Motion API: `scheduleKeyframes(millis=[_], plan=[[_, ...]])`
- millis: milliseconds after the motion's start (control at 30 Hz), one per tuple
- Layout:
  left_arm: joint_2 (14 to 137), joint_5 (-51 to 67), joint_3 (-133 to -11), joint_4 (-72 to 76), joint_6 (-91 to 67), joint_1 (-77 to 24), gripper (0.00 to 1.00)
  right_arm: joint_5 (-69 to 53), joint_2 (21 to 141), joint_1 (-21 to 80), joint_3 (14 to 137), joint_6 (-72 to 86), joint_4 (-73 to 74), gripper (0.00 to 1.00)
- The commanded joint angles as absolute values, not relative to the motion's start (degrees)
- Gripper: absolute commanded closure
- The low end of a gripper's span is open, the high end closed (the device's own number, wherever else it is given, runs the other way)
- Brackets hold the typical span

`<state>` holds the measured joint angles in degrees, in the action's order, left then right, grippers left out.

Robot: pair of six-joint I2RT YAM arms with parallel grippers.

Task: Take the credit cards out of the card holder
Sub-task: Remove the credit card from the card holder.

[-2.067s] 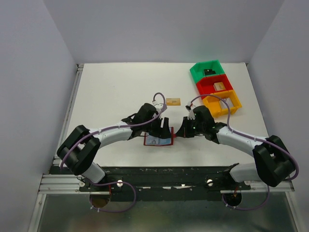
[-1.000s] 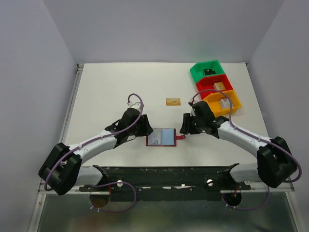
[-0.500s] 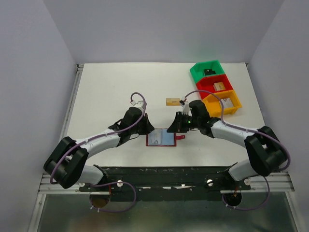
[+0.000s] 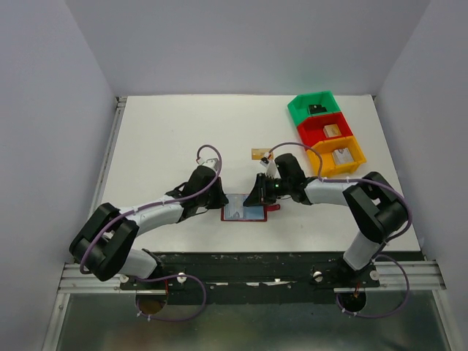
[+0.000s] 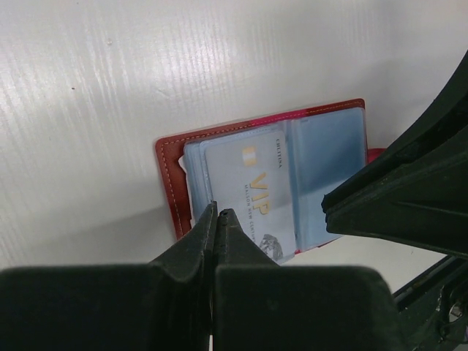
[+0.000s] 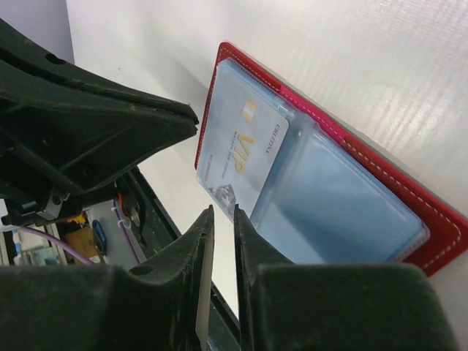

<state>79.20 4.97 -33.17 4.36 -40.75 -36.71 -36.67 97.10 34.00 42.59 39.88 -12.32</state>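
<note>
The card holder (image 4: 245, 212) lies open on the table, dark red (image 5: 167, 175) (image 6: 439, 234) with light blue sleeves. A silver-grey VIP credit card (image 5: 248, 190) (image 6: 245, 150) sticks partly out of its left sleeve. My left gripper (image 4: 224, 202) (image 5: 218, 212) is shut with nothing between its fingers, its tips at that card's lower left corner. Above the holder's right half hovers my right gripper (image 4: 257, 197) (image 6: 219, 212), its jaws a narrow gap apart and empty. A gold-tan credit card (image 4: 261, 154) lies loose on the table behind the holder.
Green (image 4: 314, 107), red (image 4: 325, 130) and orange (image 4: 336, 156) bins with small items stand at the back right. The two grippers face each other closely across the holder, each showing in the other's wrist view (image 5: 395, 205) (image 6: 95, 124).
My left gripper has shut and slid left to the holder's left edge. My right gripper has moved left over the holder and its jaws have opened slightly.
</note>
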Motion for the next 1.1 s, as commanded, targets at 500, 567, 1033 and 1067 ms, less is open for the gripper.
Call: scheduleKeyframes(millis=[500,567,1033,1067], plan=[[78.0,1.1,-31.0,2.4,-41.1,-36.5,1.0,-37.9,105.3,35.2,45.8,42.4,-14.3,0.71],[78.1,1.1,-30.9,2.2,-41.0,-36.5,1.0,-37.5,105.3,35.2,45.5,42.4,-14.2,0.69],[77.2,0.4,-30.8,1.7,-41.2,-36.6,1.0,-35.4,104.2,35.3,45.1,41.7,-11.8,0.62],[76.7,0.4,-30.8,1.6,-41.2,-36.5,1.0,-35.2,104.0,35.3,45.2,41.5,-11.5,0.62]])
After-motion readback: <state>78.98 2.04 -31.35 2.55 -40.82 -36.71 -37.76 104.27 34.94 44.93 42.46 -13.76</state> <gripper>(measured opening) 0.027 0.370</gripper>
